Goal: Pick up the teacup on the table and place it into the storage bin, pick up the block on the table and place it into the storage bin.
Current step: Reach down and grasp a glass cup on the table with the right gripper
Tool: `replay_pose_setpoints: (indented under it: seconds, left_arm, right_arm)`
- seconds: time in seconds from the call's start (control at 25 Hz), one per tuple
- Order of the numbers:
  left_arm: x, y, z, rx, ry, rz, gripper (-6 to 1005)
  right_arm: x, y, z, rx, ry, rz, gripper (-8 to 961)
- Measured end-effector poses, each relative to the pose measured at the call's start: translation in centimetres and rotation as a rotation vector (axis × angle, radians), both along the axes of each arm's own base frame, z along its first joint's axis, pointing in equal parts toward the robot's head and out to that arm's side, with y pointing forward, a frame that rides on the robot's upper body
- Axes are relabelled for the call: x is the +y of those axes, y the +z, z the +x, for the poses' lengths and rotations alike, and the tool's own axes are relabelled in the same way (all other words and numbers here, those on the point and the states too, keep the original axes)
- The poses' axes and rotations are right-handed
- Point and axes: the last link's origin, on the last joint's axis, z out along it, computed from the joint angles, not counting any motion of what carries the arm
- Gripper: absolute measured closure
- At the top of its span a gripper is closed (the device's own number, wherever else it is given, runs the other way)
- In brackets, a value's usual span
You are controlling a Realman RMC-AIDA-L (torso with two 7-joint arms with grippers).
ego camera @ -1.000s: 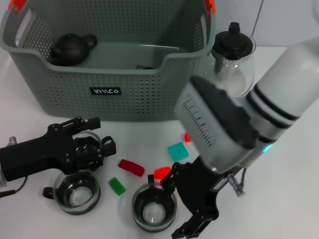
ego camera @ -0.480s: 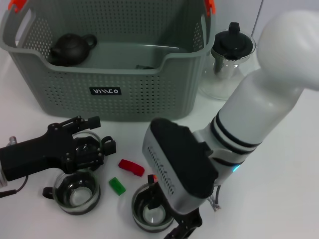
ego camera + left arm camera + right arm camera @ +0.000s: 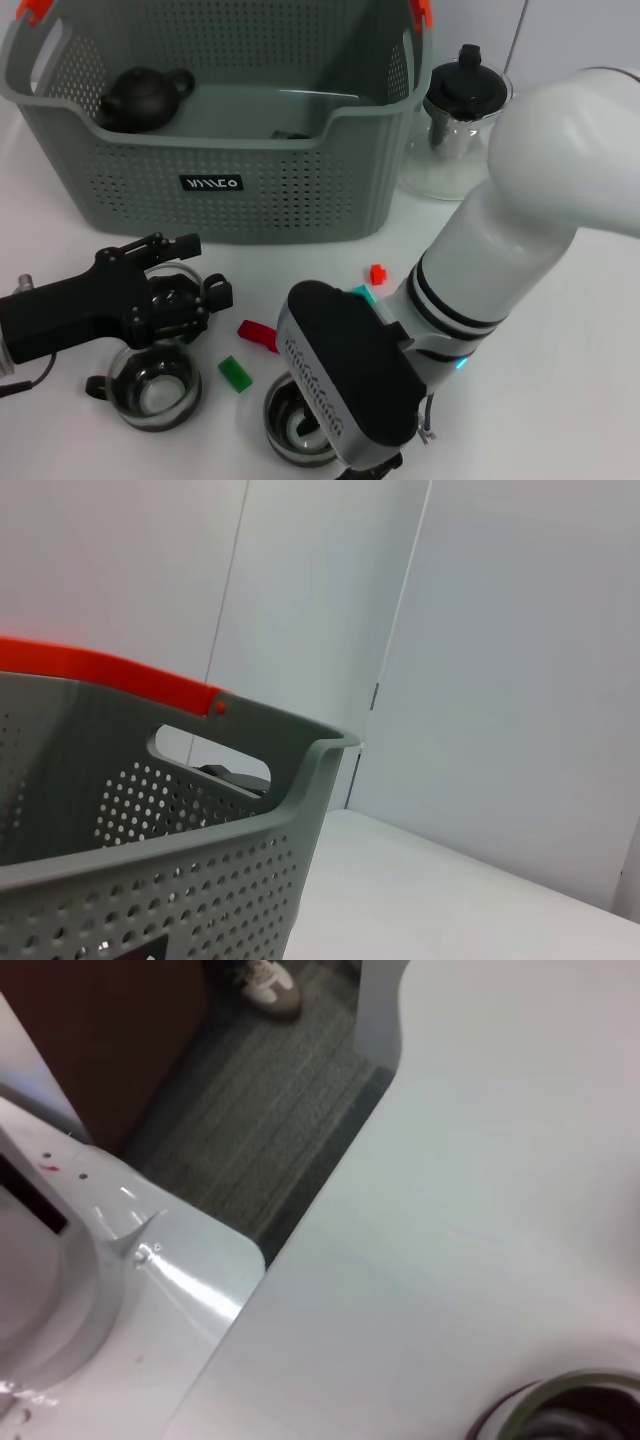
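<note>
While the right arm [image 3: 470, 290] bends low over the near part of the table [image 3: 560, 330], its wrist housing covers the gripper, and I cannot tell whether that tool is open or closed. Beneath the housing sits a glass teacup [image 3: 290, 420], partly hidden, well in front of the bin [image 3: 220, 150]. The right wrist view shows only a curved rim of this cup [image 3: 560, 1405] on the white tabletop, with floor beyond the table edge.

The left gripper [image 3: 195, 285] hangs in front of the bin's near left part, its black fingers spread apart around nothing, just above a second teacup [image 3: 152, 385]. Between the two cups lies a green block [image 3: 235, 373]; a red block [image 3: 258, 335] lies just behind it, closer to the bin. A teal block [image 3: 362, 294] peeks out beside the right arm, and a small red block [image 3: 377, 272] lies nearer the bin's front right corner.

Inside the bin rests a dark teapot [image 3: 143, 97]. To the bin's right stands a glass teapot [image 3: 462, 125] with a black lid. The left wrist view shows the bin's wall and orange handle clip [image 3: 110, 670].
</note>
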Motion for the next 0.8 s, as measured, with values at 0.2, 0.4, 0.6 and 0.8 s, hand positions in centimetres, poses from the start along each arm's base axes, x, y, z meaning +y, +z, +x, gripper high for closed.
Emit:
replay_pose_setpoints:
  seconds: [0.2,0.4,0.6,0.8]
  left_arm:
    - [0.02,-0.05,-0.13,0.004,0.008,0.003,156]
    - [0.06,-0.09,-0.15,0.006,0.011,0.005,155]
    - [0.07,-0.1,-0.14,0.005,0.011,0.005,155]
    - [0.07,-0.1,-0.15,0.005,0.011,0.005,156]
  right_arm:
    - [0.0,-0.09,0.58,-0.042,0.024,0.01,343]
    - [-0.22,-0.02,0.44,-0.044,0.034,0.006,469]
    - [-0.37,0.26,0.3,-0.039,0.038,0.001,577]
    - [-0.5,0.46,0.26,-0.048,0.025,-0.005,849]
